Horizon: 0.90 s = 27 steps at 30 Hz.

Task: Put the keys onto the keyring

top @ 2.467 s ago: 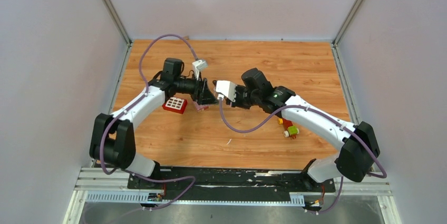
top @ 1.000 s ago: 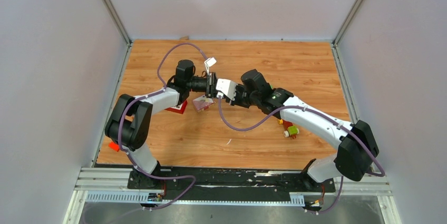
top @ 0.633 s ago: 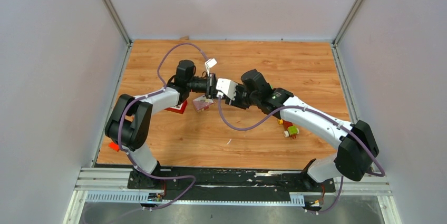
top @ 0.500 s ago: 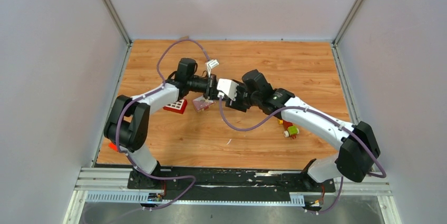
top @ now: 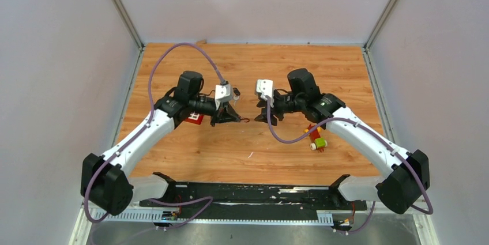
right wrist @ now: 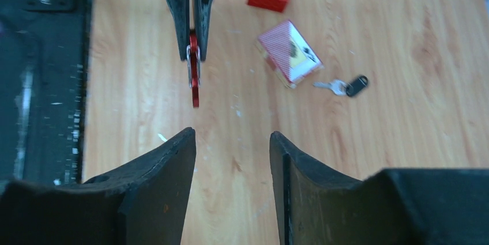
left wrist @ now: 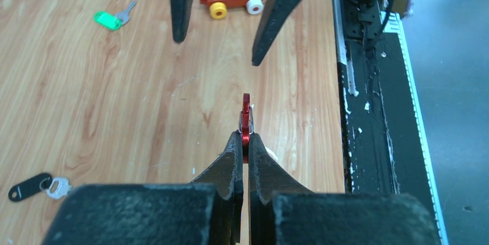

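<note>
My left gripper is shut on the keyring, a small red loop that sticks out past its tips, held above the table. Seen from above, the left gripper and the keyring face my right gripper across a short gap. The right gripper is open and empty, pointing at the keyring. The green-headed key lies on the wood near the toy blocks. The black-headed key lies beside a red card pack; the left wrist view also shows this black-headed key.
A red box with white squares sits under the left forearm. A red, yellow and green toy block cluster lies beneath the right arm. The black base rail runs along the near table edge.
The two grippers, touching tip to tip a second ago, have drawn apart. The left one shut on the keyring and kept it. The right one opened and pulled back to the right.
</note>
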Motion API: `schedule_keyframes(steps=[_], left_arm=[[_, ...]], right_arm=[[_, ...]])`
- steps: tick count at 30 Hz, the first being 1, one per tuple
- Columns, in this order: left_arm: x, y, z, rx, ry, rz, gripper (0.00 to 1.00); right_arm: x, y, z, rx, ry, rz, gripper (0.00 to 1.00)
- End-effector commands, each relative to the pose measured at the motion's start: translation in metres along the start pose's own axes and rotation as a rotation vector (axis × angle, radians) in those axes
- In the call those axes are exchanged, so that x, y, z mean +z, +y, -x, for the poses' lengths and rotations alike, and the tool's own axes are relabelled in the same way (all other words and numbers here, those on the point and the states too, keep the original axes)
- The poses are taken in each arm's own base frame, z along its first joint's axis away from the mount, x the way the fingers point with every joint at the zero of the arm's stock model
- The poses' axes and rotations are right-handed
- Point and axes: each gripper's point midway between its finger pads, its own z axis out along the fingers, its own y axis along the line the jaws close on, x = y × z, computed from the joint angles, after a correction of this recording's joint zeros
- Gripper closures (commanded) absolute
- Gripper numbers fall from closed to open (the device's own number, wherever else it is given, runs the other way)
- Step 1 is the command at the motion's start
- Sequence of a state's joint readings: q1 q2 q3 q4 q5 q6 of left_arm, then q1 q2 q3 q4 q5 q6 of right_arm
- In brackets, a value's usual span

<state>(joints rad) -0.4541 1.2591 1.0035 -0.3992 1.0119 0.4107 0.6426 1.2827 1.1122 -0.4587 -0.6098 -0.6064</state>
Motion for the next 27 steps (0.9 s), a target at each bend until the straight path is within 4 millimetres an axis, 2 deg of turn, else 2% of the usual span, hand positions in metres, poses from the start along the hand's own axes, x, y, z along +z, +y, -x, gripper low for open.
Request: schedule_keyframes(steps=[1,9,13,27], left_arm=[[0.002,-0.017,0.010,0.178,-0.063,-0.020,1.00],[0.011,-0.028,0.019,0.206,-0.092,-0.022,1.00],[0.015,-0.029,0.019,0.210,-0.089,-0.023,1.00],[0.018,-0.031,0.011,0.215,-0.073,-0.025,0.99]], right_arm=[[0.000,0.039,0.026,0.027,-0.139,0.223,0.51],[0.007,0.062,0.020,0.075,-0.174,0.359,0.55],[0.011,0.062,0.015,0.092,-0.163,0.368,0.57],[0.018,0.046,0.009,0.112,-0.126,0.287,0.91]])
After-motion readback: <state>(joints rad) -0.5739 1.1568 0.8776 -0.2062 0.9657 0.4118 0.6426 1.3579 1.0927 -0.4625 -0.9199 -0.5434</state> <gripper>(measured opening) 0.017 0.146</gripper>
